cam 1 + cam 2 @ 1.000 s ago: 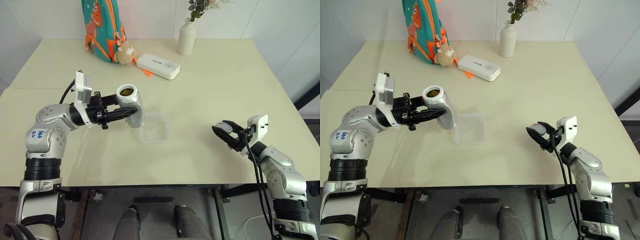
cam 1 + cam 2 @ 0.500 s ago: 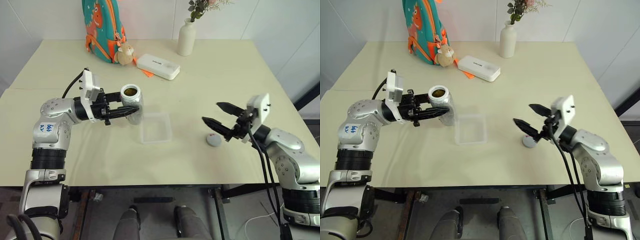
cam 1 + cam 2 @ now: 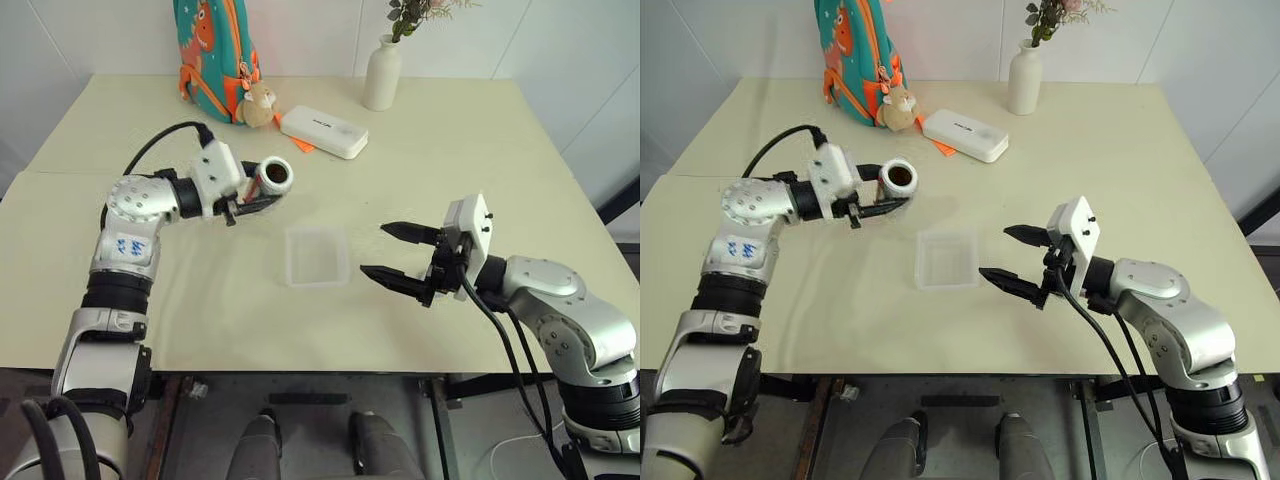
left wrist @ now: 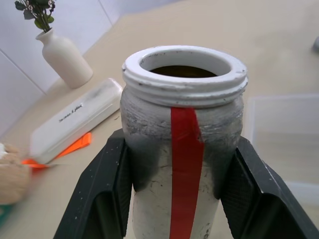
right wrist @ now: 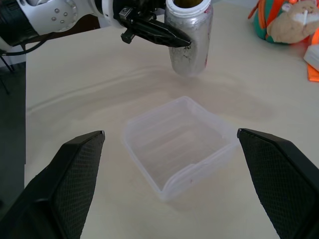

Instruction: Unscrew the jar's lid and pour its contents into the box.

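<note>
**Non-task items on table: 5 noted**

Pale cream table (image 3: 480, 140). At its far edge: teal and orange child's backpack (image 3: 213, 48), small tan plush toy (image 3: 262, 102) against it, white oblong case (image 3: 322, 131) lying on an orange paper scrap (image 3: 303, 145), tall white vase (image 3: 381, 73) holding green sprigs.

A cream table (image 3: 480, 150) bears the box (image 3: 317, 256) (clear), backpack (image 3: 215, 45), white case (image 3: 322, 131), vase (image 3: 382, 74).

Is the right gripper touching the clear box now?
Apart. In the right wrist view, the open right gripper has bare table between each finger and the box.
</note>
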`<action>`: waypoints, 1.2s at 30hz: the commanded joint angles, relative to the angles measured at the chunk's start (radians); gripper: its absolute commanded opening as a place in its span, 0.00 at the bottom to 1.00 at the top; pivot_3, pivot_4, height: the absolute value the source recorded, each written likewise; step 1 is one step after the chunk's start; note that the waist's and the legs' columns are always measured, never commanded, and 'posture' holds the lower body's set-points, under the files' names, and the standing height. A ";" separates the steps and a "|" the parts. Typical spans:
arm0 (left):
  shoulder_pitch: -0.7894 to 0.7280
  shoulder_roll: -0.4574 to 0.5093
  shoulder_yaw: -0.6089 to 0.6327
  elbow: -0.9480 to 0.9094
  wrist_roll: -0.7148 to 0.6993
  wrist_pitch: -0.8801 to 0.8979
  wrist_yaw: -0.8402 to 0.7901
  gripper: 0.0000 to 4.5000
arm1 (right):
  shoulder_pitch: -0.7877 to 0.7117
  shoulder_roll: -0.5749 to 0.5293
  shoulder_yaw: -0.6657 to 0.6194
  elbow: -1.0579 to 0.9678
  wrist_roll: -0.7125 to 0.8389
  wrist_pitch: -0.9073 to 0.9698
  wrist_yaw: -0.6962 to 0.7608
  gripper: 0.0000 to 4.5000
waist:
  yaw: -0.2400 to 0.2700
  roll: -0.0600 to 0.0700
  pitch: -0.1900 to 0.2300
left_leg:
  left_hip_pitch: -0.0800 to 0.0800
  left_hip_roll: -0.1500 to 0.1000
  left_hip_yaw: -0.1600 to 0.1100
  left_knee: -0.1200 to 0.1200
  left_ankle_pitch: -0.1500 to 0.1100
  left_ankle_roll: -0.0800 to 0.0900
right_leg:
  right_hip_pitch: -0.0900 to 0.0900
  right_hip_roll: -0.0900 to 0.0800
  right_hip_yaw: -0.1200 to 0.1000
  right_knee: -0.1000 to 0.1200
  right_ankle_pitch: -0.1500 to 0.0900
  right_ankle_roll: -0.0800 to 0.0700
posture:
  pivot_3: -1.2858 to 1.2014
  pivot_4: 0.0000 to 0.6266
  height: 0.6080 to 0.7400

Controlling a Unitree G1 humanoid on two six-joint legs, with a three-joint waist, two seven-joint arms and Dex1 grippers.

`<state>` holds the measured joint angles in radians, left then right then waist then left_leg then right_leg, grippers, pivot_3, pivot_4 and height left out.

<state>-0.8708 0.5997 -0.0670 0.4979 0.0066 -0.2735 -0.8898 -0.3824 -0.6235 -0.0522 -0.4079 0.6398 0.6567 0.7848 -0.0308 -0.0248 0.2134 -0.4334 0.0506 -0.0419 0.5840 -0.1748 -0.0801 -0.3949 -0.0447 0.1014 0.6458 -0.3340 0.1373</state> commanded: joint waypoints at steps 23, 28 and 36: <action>-0.268 0.156 -0.587 0.096 1.549 -0.301 1.779 0.44 | -0.016 0.080 -0.009 -0.008 0.004 -0.028 -0.057 1.00 | 0.005 0.000 0.000 | -0.004 -0.001 0.001 0.006 0.000 0.000 | -0.001 0.000 0.001 0.000 0.004 0.006 | 0.52 0.24 1.00; -0.280 0.186 -0.642 0.077 1.562 -0.298 1.827 0.44 | -0.020 0.096 -0.012 0.000 0.002 -0.032 -0.067 1.00 | 0.002 0.000 0.000 | -0.004 -0.001 0.001 0.004 0.000 0.000 | -0.003 0.000 0.002 0.001 0.003 0.006 | 0.52 0.24 1.00; -0.272 0.214 -0.588 0.128 1.377 -0.385 1.739 0.44 | -0.015 0.102 -0.013 0.007 0.003 -0.045 -0.066 1.00 | 0.006 0.000 0.000 | -0.004 -0.001 0.002 0.005 0.000 0.000 | -0.003 0.000 0.002 0.002 0.003 0.006 | 0.52 0.24 1.00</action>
<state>-1.1285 0.7991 -0.7070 0.6235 1.4671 -0.6282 0.8709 -0.3878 -0.5249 -0.0479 -0.3896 0.6352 0.6326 0.7198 -0.0243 -0.0250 0.2134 -0.4378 0.0492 -0.0403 0.5895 -0.1749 -0.0800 -0.3975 -0.0449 0.1029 0.6476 -0.3307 0.1435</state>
